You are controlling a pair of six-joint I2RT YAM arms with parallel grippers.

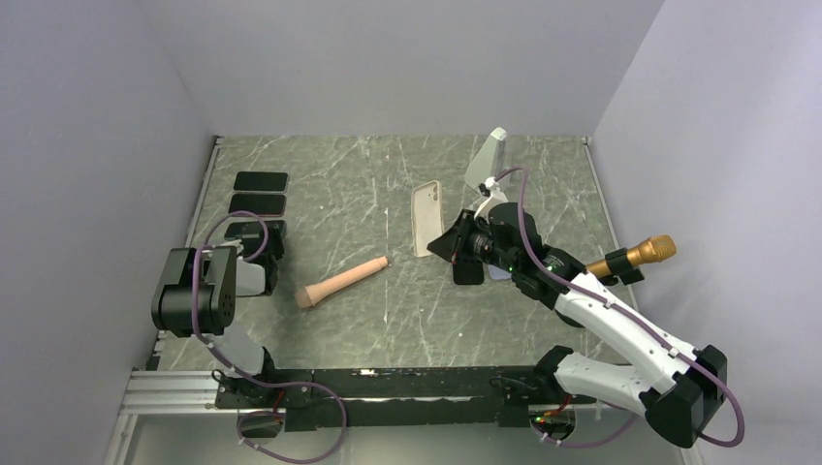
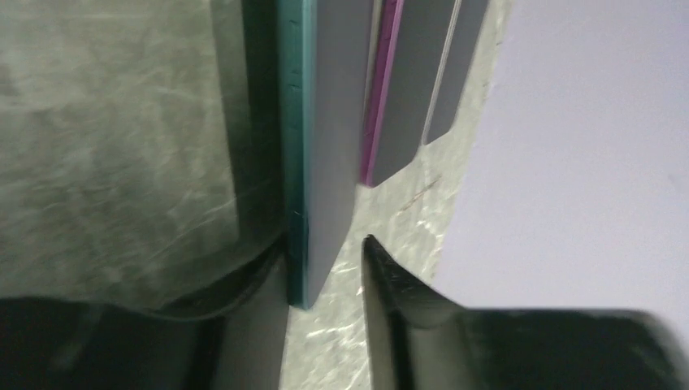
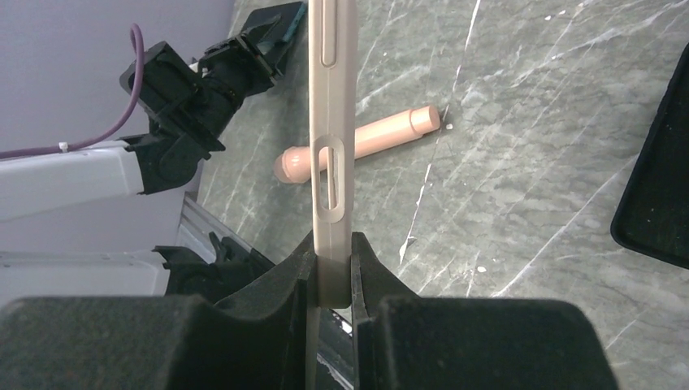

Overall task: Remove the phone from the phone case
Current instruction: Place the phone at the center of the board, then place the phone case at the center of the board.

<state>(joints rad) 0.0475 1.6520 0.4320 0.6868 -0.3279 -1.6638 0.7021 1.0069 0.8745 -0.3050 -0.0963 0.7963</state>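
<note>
The beige phone case (image 3: 331, 122) is standing edge-on at frame centre, looking empty, pinched at its lower end; the black phone (image 3: 658, 162) is lying flat at the right edge.

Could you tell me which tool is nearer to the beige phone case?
Right. The right tool grips the edge of the beige phone case; the left tool sits across the table beside the row of phones.

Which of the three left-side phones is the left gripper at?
The teal-edged phone, nearest the bases; the left gripper straddles it. The magenta-edged phone and third phone lie beyond.
</note>
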